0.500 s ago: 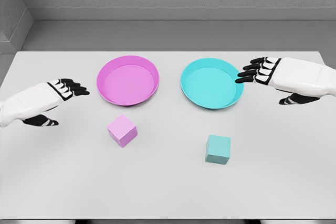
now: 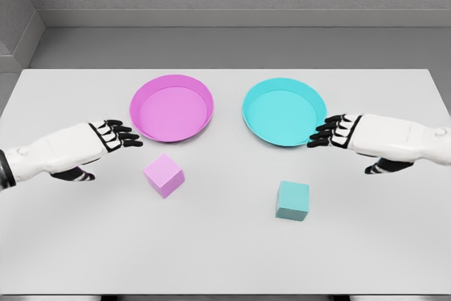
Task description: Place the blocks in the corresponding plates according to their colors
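A pink block (image 2: pixel 163 175) lies on the white table, in front of the pink plate (image 2: pixel 172 108). A cyan block (image 2: pixel 292 200) rests in front of the cyan plate (image 2: pixel 285 111). Both plates hold nothing. My left hand (image 2: pixel 113 139) hovers open just left of and slightly behind the pink block, its fingers pointing right. My right hand (image 2: pixel 337 134) is open at the cyan plate's right front rim, above and to the right of the cyan block, its fingers pointing left. Neither hand touches a block.
The white table (image 2: pixel 225 259) stretches from edge to edge, with a grey floor and wall behind it. Bare tabletop lies in front of both blocks and between them.
Both hands have come down and inward: the left moved right and nearer toward the pink block, the right dropped from beside the cyan plate's far rim to its front right rim. Blocks unmoved.
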`<state>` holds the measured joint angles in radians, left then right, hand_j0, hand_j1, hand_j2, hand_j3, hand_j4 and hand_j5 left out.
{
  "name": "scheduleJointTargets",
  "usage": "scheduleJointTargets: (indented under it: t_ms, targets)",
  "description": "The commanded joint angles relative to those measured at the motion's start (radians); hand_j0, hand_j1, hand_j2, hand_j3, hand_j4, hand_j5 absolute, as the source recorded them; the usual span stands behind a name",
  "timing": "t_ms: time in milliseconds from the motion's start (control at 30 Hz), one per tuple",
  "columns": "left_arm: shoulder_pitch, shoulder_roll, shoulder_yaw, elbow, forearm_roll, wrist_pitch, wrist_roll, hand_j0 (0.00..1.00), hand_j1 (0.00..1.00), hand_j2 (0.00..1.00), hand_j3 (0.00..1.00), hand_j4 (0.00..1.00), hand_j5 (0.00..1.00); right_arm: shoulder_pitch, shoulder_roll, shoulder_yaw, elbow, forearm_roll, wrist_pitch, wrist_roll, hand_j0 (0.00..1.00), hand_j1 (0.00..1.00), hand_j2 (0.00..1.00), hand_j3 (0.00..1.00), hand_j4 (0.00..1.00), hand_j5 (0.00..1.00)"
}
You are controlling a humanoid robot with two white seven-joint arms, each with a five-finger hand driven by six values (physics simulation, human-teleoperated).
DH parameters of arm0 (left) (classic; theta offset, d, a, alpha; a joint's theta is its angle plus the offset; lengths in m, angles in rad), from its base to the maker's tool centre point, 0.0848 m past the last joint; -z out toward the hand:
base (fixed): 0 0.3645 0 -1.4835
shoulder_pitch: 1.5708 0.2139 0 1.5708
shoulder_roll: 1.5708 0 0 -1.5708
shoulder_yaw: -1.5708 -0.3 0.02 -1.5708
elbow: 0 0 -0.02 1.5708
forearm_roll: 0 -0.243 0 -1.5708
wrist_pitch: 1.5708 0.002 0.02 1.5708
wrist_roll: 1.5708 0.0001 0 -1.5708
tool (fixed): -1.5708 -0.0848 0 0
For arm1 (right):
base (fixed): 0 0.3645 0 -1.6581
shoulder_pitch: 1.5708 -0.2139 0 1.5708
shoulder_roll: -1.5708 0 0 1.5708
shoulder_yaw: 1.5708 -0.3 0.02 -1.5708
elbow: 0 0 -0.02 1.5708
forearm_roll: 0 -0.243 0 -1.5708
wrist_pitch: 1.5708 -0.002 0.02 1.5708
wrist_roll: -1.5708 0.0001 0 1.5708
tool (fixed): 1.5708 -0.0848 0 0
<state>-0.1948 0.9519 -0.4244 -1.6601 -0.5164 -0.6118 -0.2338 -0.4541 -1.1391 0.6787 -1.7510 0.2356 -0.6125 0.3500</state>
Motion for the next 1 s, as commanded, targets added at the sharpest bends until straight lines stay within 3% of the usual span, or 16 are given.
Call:
scheduleJointTargets:
  t_ms: [0,433,633,733,867,967]
  targets:
    - [0.0,-0.016,-0.022,-0.012,0.001,0.001,-0.035,1.0,1.0,1.0,1.0,1.0,1.0,0.0,0.041,0.009,-0.001,-0.006,0.002,0.082,1.0,1.0,1.0,1.0,1.0,1.0]
    - [-0.038,-0.088,-0.071,-0.01,-0.028,0.001,-0.039,1.0,1.0,1.0,1.0,1.0,1.0,0.023,0.121,0.035,0.002,0.059,0.002,0.173,1.0,1.0,1.0,1.0,1.0,1.0]
    - [-0.08,-0.094,-0.142,-0.007,-0.033,0.001,-0.039,1.0,1.0,1.0,1.0,1.0,1.0,0.018,0.153,0.035,0.002,0.091,0.002,0.193,1.0,1.0,1.0,1.0,1.0,1.0]
    - [-0.13,-0.094,-0.206,0.003,-0.034,0.001,-0.039,1.0,1.0,1.0,1.0,1.0,1.0,0.012,0.168,0.036,0.002,0.117,0.002,0.198,1.0,1.0,1.0,1.0,1.0,1.0]
    - [-0.144,-0.093,-0.223,0.005,-0.036,0.001,-0.039,1.0,1.0,1.0,1.0,1.0,1.0,0.011,0.199,0.036,0.004,0.146,0.002,0.198,1.0,1.0,1.0,1.0,1.0,1.0]
    - [-0.178,-0.093,-0.274,0.022,-0.036,0.001,-0.039,1.0,1.0,1.0,1.0,1.0,1.0,0.011,0.226,0.036,0.007,0.169,0.002,0.204,1.0,1.0,1.0,1.0,1.0,1.0]
